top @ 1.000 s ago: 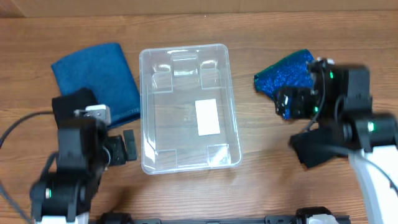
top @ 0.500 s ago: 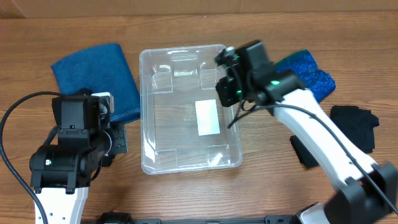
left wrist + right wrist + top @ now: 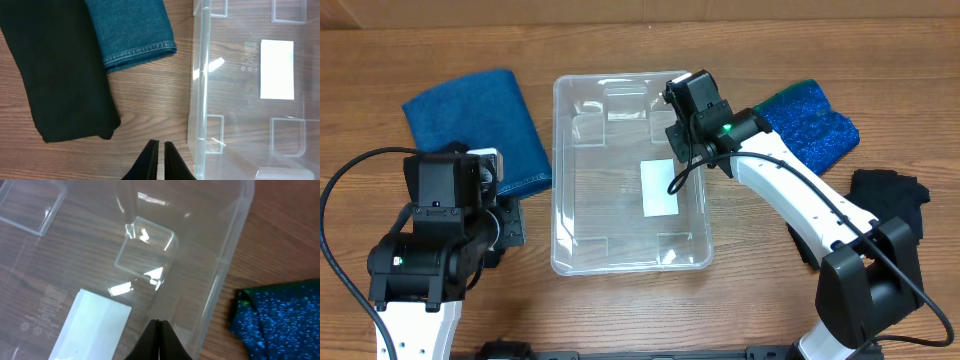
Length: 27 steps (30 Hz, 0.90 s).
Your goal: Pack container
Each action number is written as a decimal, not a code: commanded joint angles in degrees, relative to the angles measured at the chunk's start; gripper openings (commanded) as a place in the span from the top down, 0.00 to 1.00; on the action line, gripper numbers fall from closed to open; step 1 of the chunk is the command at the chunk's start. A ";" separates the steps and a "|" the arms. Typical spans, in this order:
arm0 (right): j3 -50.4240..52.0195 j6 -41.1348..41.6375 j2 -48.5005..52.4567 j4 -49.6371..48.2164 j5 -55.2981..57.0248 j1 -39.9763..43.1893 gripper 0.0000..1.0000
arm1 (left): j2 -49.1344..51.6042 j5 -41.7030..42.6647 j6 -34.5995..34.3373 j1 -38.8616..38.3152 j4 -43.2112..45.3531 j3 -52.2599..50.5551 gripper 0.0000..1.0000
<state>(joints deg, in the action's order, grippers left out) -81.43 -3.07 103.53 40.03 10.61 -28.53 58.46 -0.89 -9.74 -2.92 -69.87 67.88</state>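
The container [image 3: 557, 180] is a clear plastic bin in the middle of the table, with a white label [image 3: 659, 188] on its floor and nothing inside. My right gripper [image 3: 680, 148] is shut and holds nothing. It reaches in over the bin's far right part. In the right wrist view its tips [image 3: 159, 323] point at the floor between the label [image 3: 90, 325] and the right wall [image 3: 222, 265]. My left gripper [image 3: 160, 144] is shut and holds nothing. It hovers over bare wood just left of the bin's wall [image 3: 197, 100].
A folded blue denim cloth [image 3: 480, 130] lies left of the bin. Beside it a black cloth [image 3: 55, 75] lies under my left arm. A glittery blue cloth [image 3: 810, 125] and a black garment [image 3: 890, 200] lie to the right.
My right arm has swung left from the glittery cloth to over the container. The container has slid a little to the right. My left arm has barely moved.
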 commanded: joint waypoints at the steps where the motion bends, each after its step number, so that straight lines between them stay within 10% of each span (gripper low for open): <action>1: -1.18 0.07 -0.42 -0.83 4.85 0.20 0.96 | 0.04 0.50 0.26 -0.11 0.02 1.51 0.92; 14: -1.18 0.04 -0.42 -1.20 6.47 2.91 0.96 | 0.04 0.48 0.28 -0.11 0.02 1.51 0.90; 18: -2.80 -0.22 -1.51 0.07 6.45 1.29 0.80 | 0.04 0.46 0.31 -0.11 0.02 1.51 0.86; 27: -12.94 16.20 -10.54 38.07 -10.05 -10.99 0.96 | 0.04 0.44 0.33 -0.11 0.07 1.51 0.83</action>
<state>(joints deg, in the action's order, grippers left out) -93.43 4.40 94.74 74.35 7.46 -37.95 58.48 -0.89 -9.72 -2.92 -69.87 67.92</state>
